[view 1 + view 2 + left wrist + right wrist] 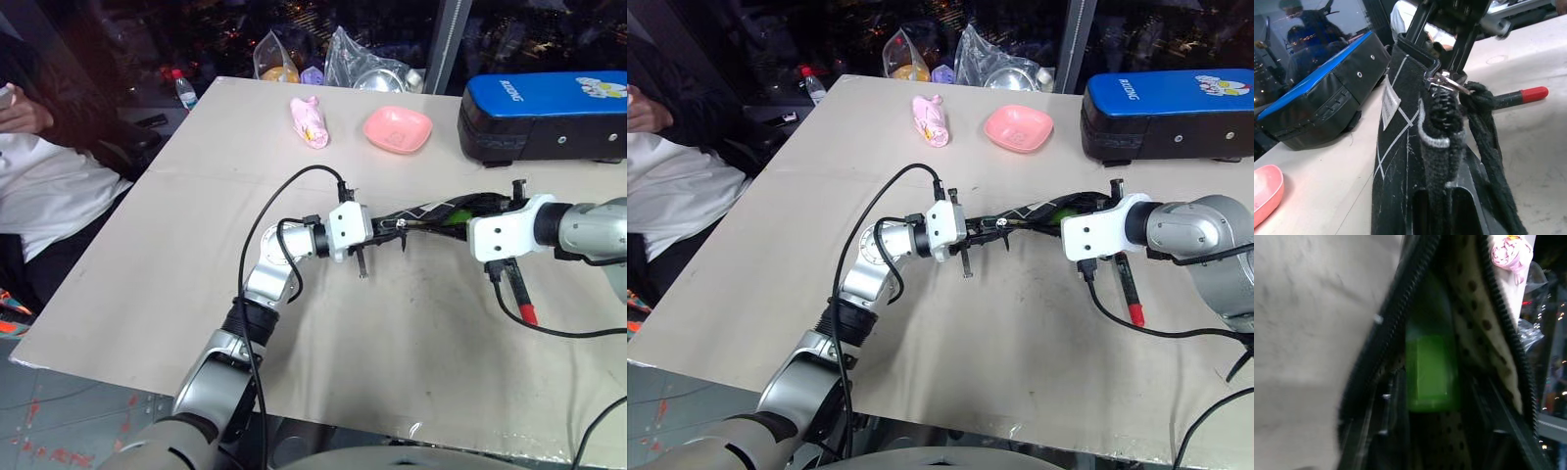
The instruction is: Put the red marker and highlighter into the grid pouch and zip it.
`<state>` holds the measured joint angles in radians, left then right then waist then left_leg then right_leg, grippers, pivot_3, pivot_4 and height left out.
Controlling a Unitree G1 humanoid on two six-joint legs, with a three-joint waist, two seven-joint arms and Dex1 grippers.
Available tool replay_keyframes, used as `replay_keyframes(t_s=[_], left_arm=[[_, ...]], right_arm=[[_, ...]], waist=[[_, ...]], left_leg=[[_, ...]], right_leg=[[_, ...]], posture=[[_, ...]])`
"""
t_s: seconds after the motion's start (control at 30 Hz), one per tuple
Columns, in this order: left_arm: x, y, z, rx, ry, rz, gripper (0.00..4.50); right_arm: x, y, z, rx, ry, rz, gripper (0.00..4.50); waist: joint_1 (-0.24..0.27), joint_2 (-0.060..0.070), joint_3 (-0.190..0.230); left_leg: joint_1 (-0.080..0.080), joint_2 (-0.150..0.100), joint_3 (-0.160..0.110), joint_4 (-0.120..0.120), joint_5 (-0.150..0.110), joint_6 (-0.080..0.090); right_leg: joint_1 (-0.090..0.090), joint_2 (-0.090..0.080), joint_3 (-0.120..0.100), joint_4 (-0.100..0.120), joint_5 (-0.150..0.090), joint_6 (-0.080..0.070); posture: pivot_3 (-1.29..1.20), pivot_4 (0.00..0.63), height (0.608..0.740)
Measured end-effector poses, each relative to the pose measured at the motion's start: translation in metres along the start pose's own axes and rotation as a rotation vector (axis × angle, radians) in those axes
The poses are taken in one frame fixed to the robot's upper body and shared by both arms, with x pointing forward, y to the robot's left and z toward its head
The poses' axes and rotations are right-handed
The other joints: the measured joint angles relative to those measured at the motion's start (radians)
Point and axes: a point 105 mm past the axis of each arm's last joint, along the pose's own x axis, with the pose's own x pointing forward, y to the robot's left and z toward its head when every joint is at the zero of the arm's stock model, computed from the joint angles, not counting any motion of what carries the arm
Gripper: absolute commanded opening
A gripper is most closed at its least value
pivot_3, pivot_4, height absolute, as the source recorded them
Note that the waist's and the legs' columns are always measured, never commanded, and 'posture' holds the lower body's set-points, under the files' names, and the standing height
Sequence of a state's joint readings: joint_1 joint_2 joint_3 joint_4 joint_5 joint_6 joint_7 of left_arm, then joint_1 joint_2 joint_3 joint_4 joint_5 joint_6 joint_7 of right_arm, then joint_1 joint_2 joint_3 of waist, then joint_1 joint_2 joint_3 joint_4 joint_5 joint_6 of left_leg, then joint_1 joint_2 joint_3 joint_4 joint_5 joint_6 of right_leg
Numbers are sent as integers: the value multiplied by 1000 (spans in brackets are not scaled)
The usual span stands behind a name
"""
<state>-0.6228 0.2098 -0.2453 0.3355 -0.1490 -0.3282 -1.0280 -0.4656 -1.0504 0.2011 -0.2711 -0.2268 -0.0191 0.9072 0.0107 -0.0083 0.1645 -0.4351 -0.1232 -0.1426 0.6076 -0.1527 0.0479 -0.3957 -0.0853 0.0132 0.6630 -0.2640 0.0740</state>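
Lime-green highlighter [1430,377] inside open grid pouch [1400,142], held up off surface [176,255]. Left end effector [392,227] clamped on pouch's zipper end. Right end effector [1095,208] at pouch mouth, fingers parted. Red marker [519,294] flat on surface, beneath right arm.

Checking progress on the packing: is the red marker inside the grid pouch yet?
No: the red marker lies on the table, outside the grid pouch.
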Motion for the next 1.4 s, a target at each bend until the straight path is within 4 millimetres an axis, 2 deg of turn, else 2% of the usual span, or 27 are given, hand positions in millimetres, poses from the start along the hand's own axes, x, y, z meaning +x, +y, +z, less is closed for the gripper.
replay_keyframes(t_s=[0.07, 0.1, 0.13, 0.2, 0.27, 0.33, 0.4, 0.53, 0.67, 0.8, 0.83, 0.87, 0.93, 1.1, 1.2, 1.27, 1.33, 1.37, 1.4], left_arm=[[0, 0, -2, -15, 8, 8, 0], [1, 1, -2, -16, 8, 13, 0], [1, 2, -2, -13, 13, 26, 0], [-1, 6, -4, -19, 26, 55, 0], [-5, 8, -8, -32, 44, 80, 0], [-8, 8, -11, -47, 57, 92, 0], [-7, 7, -13, -62, 58, 97, 0], [-10, 7, -16, -80, 72, 109, 0], [-8, 6, -16, -87, 66, 106, 0], [-8, 6, -16, -86, 68, 102, 0], [-8, 6, -16, -85, 67, 101, 0], [-8, 6, -16, -86, 66, 101, 0], [-7, 5, -15, -84, 63, 96, 0], [-5, 6, -14, -81, 60, 88, 0], [-5, 6, -14, -81, 57, 87, 0], [-4, 5, -14, -83, 56, 85, 0], [-5, 5, -16, -88, 59, 85, 0], [-5, 5, -16, -89, 59, 85, 0], [-5, 5, -16, -91, 59, 85, 0]], right_arm=[[1, 1, -2, 11, -8, -20, 3659], [1, 1, -2, 36, -14, -32, 4261], [-1, 2, -2, 112, -31, -56, 4399], [-14, 0, 1, 333, -76, -121, 4399], [-37, -7, 0, 558, -98, -200, 4399], [-54, -11, 2, 685, -111, -251, 4399], [-69, 6, 1, 876, -100, -281, 4399], [-73, 66, -14, 1272, 15, -312, 4399], [-78, 94, -25, 1425, 149, -404, 4399], [-73, 137, -35, 1610, 307, -464, 4399], [-69, 146, -34, 1662, 321, -468, 3867], [-67, 149, -32, 1678, 321, -463, 3635], [-59, 157, -26, 1700, 323, -430, 2748], [-59, 160, -24, 1664, 345, -402, 226], [-66, 156, -29, 1639, 354, -413, 170], [-74, 146, -36, 1596, 355, -426, 170], [-90, 120, -45, 1490, 341, -464, 170], [-92, 116, -46, 1476, 337, -471, 170], [-98, 104, -47, 1427, 321, -477, 170]], waist=[[1, 0, 0], [1, 0, 0], [2, 0, 0], [3, 0, 0], [5, 0, 0], [4, 0, 0], [7, -2, -2], [6, -1, -2], [0, 0, -3], [2, 1, -4], [1, 1, -4], [0, 1, -4], [0, 2, -4], [1, 2, -4], [1, 2, -4], [0, 2, -4], [0, 2, -4], [0, 2, -4], [1, 2, -4]], left_leg=[[0, 0, 0, 0, 0, 0], [0, 0, 0, 0, 0, 0], [0, 0, -1, 0, 0, 0], [0, 0, -2, 0, 0, 0], [-1, 0, -3, 0, -1, 2], [0, 0, -3, 1, -2, 3], [0, 0, -4, 0, -2, 3], [0, -1, -2, 1, -2, 3], [2, 0, 0, 1, -2, 3], [2, 0, 0, 1, -2, 3], [2, 0, 0, 0, -2, 3], [2, 0, 0, 0, -2, 3], [2, 0, 0, 1, -2, 3], [2, 0, 0, 1, -2, 3], [2, 0, 0, 1, -2, 3], [2, 0, 0, 1, -2, 3], [2, 0, 1, 1, -2, 3], [2, 0, 0, 1, -2, 3], [2, 0, 0, 1, -2, 3]], right_leg=[[0, 0, 0, 0, 0, 0], [0, 0, 0, 0, 0, 0], [0, 0, 1, 1, 0, 0], [0, 0, 2, 1, 0, 0], [0, 0, 2, 1, 0, 0], [1, 0, 2, 1, 0, 0], [1, 0, 1, 1, 0, 0], [0, -1, 2, 2, 0, 0], [1, 0, 2, 3, 0, 0], [0, 0, 2, 3, 0, 0], [0, 0, 2, 3, 0, 0], [0, 0, 2, 3, 0, 0], [0, 0, 2, 3, 0, 0], [0, 0, 1, 2, 0, 0], [0, 0, 1, 2, 0, 0], [0, 0, 1, 2, 0, 0], [1, 0, 1, 3, 0, 0], [1, 0, 1, 2, 0, 0], [1, 1, 0, 2, 0, 0]], posture=[[0, 150, 740], [0, 150, 740], [0, 150, 740], [0, 150, 740], [0, 150, 740], [0, 150, 740], [0, 150, 740], [0, 150, 740], [0, 150, 740], [0, 150, 740], [0, 150, 740], [0, 150, 740], [0, 150, 740], [0, 150, 740], [0, 150, 740], [0, 150, 740], [0, 150, 740], [0, 150, 740], [0, 150, 740]])
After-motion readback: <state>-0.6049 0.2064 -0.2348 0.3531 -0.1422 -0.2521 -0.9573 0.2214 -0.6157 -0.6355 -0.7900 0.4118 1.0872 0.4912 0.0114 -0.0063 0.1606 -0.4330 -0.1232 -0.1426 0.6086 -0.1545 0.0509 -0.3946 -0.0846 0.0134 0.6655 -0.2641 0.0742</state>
